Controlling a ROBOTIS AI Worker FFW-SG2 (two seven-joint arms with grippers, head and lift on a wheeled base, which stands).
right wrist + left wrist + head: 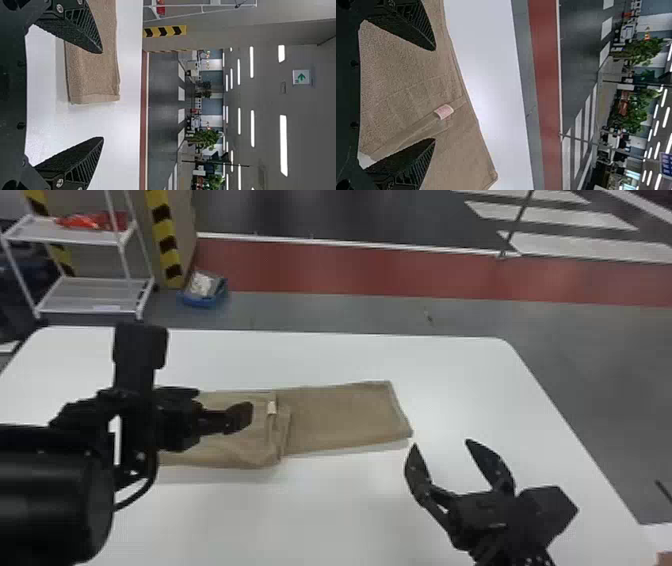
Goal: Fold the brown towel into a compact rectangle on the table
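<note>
Towel (pixel 345 417) lies partly folded on the desk (pixel 320 355), probably soft and light, so right claw (pixel 441 443), spread apart like left claw (pixel 435 95), should pinch all layers at the towel's flat end.

White ceiling lights (pixel 283 145) shone ahead of me; the bright table (pixel 450 375) gleamed, a faint shadow (pixel 370 447) edging the brown towel (pixel 345 415).
</note>
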